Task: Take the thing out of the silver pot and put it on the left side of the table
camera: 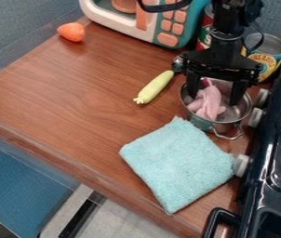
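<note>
The black two-finger gripper (214, 99) hangs over the round silver metal pot (222, 124), its fingers set wide apart and reaching down inside the rim; the soft pink toy (209, 103) lies in the pot, between the two fingers. Just beside the pot, on the brown wooden table (75, 97), lies a folded light-blue cloth (179, 162); a pale yellow-green toy vegetable lies on the other side, one end near the pot; an orange toy carrot piece (72, 32) rests near the wall, well apart from the pot. A white and teal toy microwave (168, 27) stands at the back; behind the pot is a tin can with a yellow label (266, 58); a dark toy stove (270, 172) stands along the right edge.
</note>
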Controlling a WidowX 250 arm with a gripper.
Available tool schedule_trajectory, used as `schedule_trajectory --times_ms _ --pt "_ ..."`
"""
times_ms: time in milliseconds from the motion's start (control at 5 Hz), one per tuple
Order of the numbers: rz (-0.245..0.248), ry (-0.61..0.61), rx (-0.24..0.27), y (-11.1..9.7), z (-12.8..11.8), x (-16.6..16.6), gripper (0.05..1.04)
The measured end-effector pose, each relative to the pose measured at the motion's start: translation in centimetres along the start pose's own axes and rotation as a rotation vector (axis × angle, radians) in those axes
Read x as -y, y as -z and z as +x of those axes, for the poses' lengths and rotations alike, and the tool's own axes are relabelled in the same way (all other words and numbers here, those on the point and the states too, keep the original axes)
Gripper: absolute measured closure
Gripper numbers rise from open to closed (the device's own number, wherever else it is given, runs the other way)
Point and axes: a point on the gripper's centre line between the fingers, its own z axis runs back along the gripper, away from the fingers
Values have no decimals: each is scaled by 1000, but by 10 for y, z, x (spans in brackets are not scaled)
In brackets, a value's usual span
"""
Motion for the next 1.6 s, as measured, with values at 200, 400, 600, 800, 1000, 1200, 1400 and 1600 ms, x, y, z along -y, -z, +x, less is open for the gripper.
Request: schedule_trajectory --times_ms 200,400,600,800,1000,1200,1400,1600 --pt "-3 -20 24 0 3 0 421" --pt "0 -30 25 0 4 0 712" --pt "0 -34 24 1 3 0 868" --pt "5 -44 26 1 3 -2 963" --pt "8 -58 26 -1 1 -6 993" --pt "6 -106 79 -24 2 -20 995" --pt "-6 -178 166 -60 4 -41 995" --pt "17 -273 218 -87 2 -72 995"
